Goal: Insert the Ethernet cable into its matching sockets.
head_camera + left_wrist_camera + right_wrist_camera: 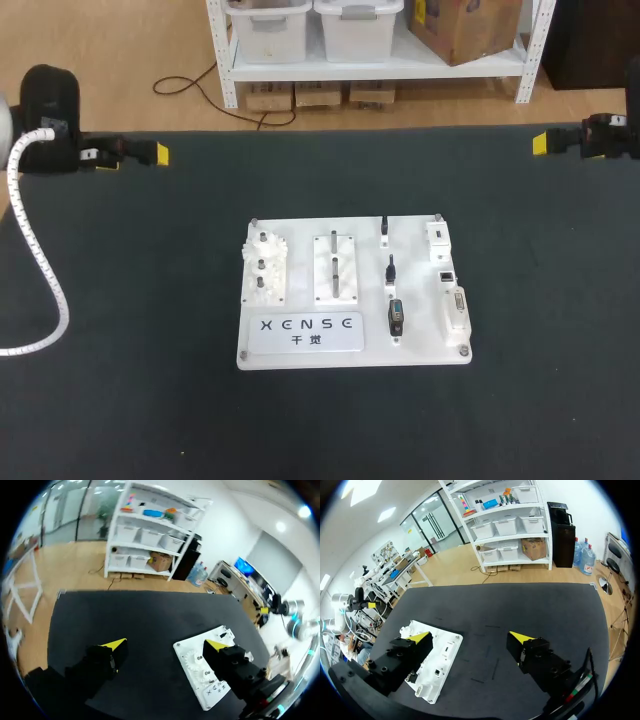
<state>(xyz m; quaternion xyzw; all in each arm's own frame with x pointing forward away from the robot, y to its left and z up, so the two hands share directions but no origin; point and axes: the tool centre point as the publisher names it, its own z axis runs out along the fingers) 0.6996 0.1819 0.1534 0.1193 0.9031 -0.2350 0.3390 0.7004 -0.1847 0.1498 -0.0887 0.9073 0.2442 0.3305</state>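
Observation:
The white task board point(350, 355) lies mid-table. On its right part stand short black plugs point(391, 268) in a column, the lowest a thicker black connector point(397, 317). Beside them sit a white socket block point(438, 240), a small dark socket point(447, 273) and a long white connector point(457, 308). I cannot tell which plug is the Ethernet one. My left gripper point(158, 153) hovers at the far left edge, my right gripper point(541, 143) at the far right edge, both well away from the board. Both stand open and empty: left gripper point(165, 645) with the board point(212, 687) off to its right, right gripper point(470, 637) with the board point(451, 645) off to its left.
The board's left part carries white gear-like parts point(265, 265), a block with pegs point(335, 268) and a label plate point(305, 332). A white spiral hose point(45, 275) from my left arm hangs over the table's left side. Dark mat surrounds the board.

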